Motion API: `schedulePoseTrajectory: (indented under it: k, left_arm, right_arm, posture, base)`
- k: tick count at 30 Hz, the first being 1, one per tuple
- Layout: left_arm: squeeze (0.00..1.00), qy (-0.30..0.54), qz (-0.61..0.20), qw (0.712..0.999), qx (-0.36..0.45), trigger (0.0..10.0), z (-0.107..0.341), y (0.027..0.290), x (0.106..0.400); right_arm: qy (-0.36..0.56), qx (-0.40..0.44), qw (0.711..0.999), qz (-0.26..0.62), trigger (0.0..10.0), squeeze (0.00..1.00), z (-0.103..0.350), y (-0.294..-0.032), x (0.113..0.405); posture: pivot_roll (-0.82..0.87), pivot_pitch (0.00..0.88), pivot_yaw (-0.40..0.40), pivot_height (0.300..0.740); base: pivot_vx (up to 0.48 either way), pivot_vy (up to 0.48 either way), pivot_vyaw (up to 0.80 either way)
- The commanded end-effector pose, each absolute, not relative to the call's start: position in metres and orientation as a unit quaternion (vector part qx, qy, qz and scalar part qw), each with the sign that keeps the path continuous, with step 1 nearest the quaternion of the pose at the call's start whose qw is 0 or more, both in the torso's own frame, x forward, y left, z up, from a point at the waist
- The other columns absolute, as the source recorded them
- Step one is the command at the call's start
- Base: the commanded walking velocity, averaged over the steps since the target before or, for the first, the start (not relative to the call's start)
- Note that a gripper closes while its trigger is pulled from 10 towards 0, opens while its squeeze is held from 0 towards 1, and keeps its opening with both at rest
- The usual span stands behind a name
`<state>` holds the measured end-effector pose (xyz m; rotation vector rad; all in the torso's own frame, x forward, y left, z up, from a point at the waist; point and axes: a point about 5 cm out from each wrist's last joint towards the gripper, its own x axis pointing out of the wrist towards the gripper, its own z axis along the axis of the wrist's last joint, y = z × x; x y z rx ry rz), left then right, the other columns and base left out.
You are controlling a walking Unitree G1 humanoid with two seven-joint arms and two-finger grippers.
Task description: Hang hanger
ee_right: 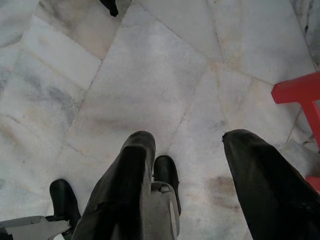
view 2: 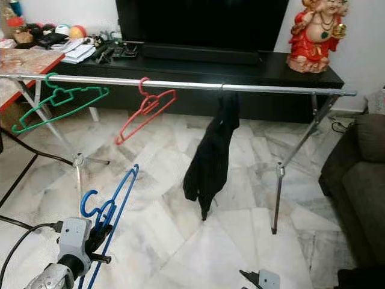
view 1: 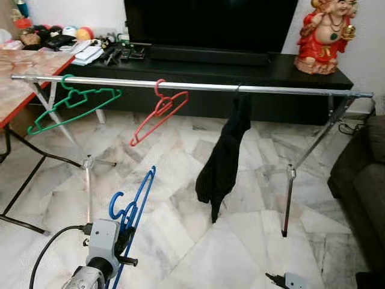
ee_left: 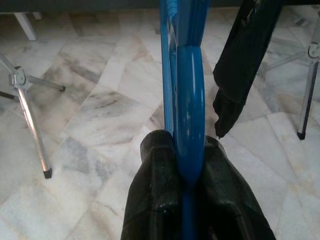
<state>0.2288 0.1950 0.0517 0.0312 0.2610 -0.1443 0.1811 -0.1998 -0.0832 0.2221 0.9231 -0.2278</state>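
**Arm and gripper pose, both sides**

Left arm: raised low in front of the body, silver forearm and grey wrist block angled up and forward. Left gripper (ee_left: pixel 186 165) pointing ahead, both black fingers (ee_left: pixel 155 195) pressed together against a blue hanger (view 1: pixel 133 201), which rises up and away from the fingertips.

Right arm: hangs low at the side, wrist pointing at the floor. Right gripper (ee_right: pixel 192 165) spread, a wide gap between its two black fingers (ee_right: pixel 127 185), nothing between them.
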Motion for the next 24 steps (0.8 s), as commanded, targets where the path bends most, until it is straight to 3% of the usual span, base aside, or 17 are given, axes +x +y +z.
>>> schedulePoseTrajectory:
  k: [1, 6, 24]
  left_arm:
    - [0.00, 0.131, -0.077, 0.988, 0.014, 10.0, 0.0527, 0.1902, 0.2281]
    - [0.00, 0.137, -0.076, 0.988, 0.013, 10.0, 0.0500, 0.1898, 0.2246]
    - [0.00, 0.150, -0.093, 0.984, 0.012, 10.0, 0.0472, 0.1816, 0.2222]
  right_arm:
    - [0.451, 0.100, 0.880, -0.114, 10.0, 0.00, -0.0834, -0.2041, 0.1801]
    - [0.451, 0.094, 0.881, -0.109, 10.0, 0.00, -0.0830, -0.2036, 0.1811]
    - [0.470, 0.072, 0.873, -0.109, 10.0, 0.00, -0.0868, -0.2062, 0.1726]
  posture:
    - [0.03, 0.164, -0.050, 0.740]
    - [0.03, 0.166, -0.053, 0.740]
    - [0.04, 0.183, -0.054, 0.740]
  base:
    - [0.345, 0.000, -0.63]
    - [0.349, 0.000, -0.77]
    - [0.351, 0.000, 0.00]
